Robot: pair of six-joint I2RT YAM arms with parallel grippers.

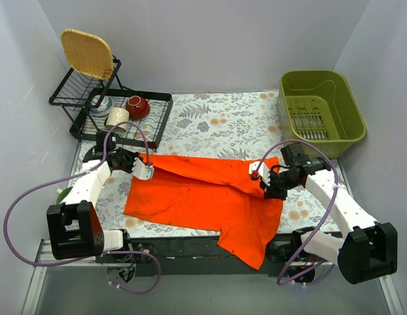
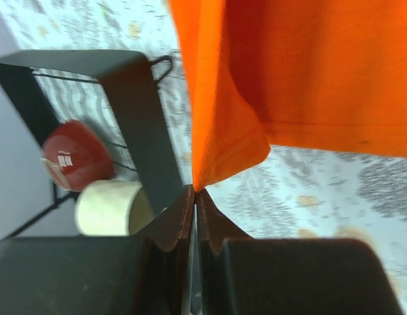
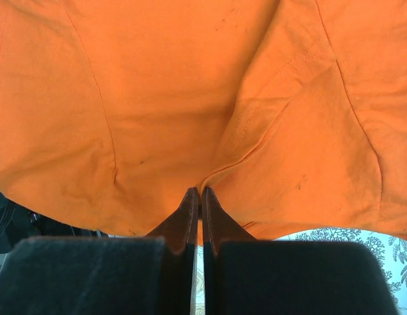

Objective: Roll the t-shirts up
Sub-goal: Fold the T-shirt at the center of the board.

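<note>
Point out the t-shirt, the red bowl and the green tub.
t-shirt (image 1: 203, 197): top view, middle of the cloth.
red bowl (image 1: 137, 105): top view, its outer side.
green tub (image 1: 325, 148): top view, near wall.

Corner of bright orange-red cloth t-shirt (image 2: 308, 72) being pinched by dark two-finger left gripper (image 2: 194, 191); red-brown round bowl (image 2: 75, 157), cream cylindrical cup (image 2: 108, 209) lying in black metal rack (image 2: 134, 98).

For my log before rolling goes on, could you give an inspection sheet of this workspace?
Surface: floral cloth covers the table.
Job's things: t-shirt spread open, one end over the near edge.
Clutter: rack holding bowl and cup; woven basket; green tub.
Grippers: left shut on t-shirt corner; right shut on t-shirt.
Cables: purple cables loop beside both arms.
Surroundings: grey walls.
</note>
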